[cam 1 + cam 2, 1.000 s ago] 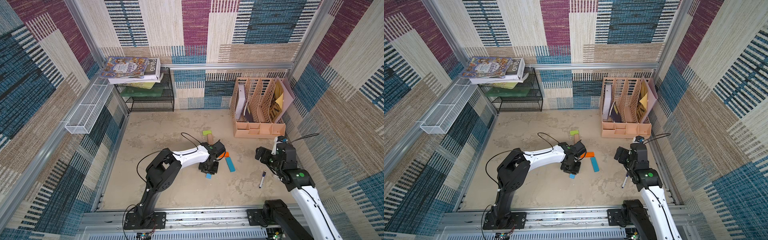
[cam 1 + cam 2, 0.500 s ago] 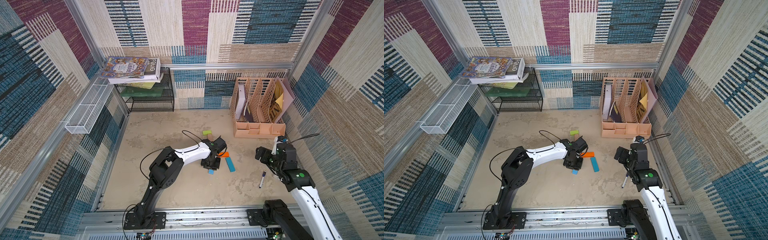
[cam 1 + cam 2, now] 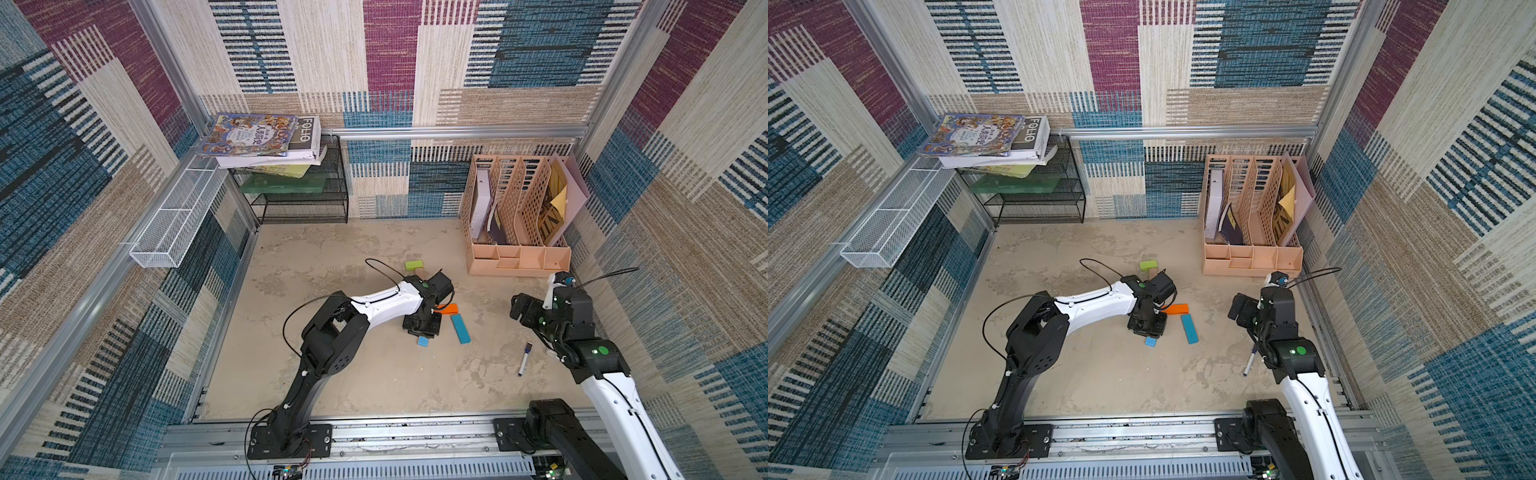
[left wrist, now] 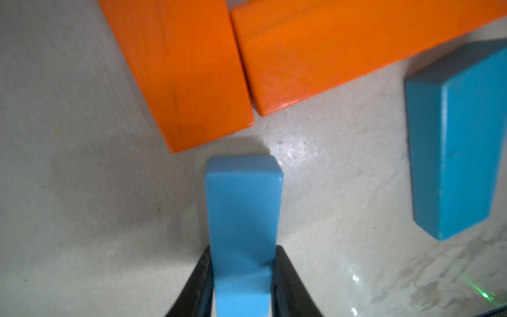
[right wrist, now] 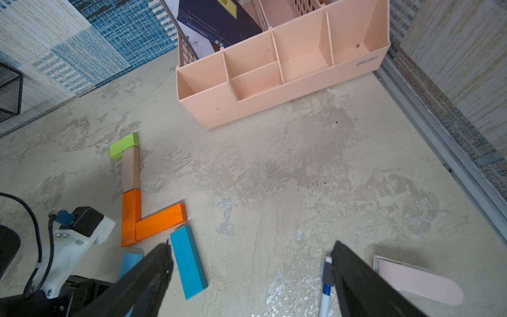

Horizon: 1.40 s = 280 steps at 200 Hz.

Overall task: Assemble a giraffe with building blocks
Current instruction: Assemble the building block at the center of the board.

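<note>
Left pincer (image 4: 242, 263): clamped tight on one end of a blue block (image 4: 242, 208), low over the counter (image 5: 274, 178). The block's free end points at the foot of the orange L (image 5: 137, 219), near it but not touching. We cannot tell whether that end rests on the counter.

Right pincer (image 5: 251, 247): jaws spread wide, holding nothing, parked well apart from the orange L on the side the left arm does not reach from. A marker pen (image 5: 326, 291) lies under it, no part of the build.

Second blue block (image 5: 189, 260): flat on the counter, slanting away from the free end of the L's short arm. Its top corner is just beside that arm; we cannot make out whether they touch. We read it as one leg placed.

Orange L itself: two bars butted at a right angle, one (image 5: 131, 216) in line with the neck, the other (image 5: 162, 221) branching off its lower part.

Beyond the L, a tan block (image 5: 130, 170) sits end to end with the longer bar. A lime green block (image 5: 124, 145) caps it crosswise, overhanging to one side.

Farther again, past the green block, stands a pink desk organizer (image 5: 274, 90).

Our estimate: head, neck, body and one leg of the giraffe are down, five pieces of six. What is left is to seat the held blue block against the L's foot, splayed opposite its twin, and let go.
</note>
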Motion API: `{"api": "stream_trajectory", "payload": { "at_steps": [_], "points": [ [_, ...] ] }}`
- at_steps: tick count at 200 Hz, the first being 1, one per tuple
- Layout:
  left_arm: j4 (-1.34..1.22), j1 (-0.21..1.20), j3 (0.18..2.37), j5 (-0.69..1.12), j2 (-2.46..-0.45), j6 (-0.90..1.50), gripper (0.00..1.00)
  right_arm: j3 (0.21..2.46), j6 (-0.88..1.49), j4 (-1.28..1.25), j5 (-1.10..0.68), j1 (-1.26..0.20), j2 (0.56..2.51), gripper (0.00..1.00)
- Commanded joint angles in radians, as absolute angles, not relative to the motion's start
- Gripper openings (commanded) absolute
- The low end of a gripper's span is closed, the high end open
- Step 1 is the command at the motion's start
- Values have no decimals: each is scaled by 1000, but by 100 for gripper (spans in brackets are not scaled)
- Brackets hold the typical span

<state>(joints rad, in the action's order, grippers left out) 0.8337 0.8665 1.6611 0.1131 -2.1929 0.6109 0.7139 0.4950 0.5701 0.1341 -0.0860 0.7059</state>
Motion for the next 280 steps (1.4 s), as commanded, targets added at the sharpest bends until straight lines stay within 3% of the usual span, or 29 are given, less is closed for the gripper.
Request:
{"api": "stream_trajectory", "payload": {
  "at_steps": [1,127,280],
  "points": [
    [810,856,1638,36,-2223,609,25,713,486,551,137,-87,704,94],
    [833,854,1640,2,-2203,604,45,709,485,549,132,-87,701,94],
    [839,854,1652,0,-2210,609,40,708,485,543,129,-89,696,94]
  ]
}}
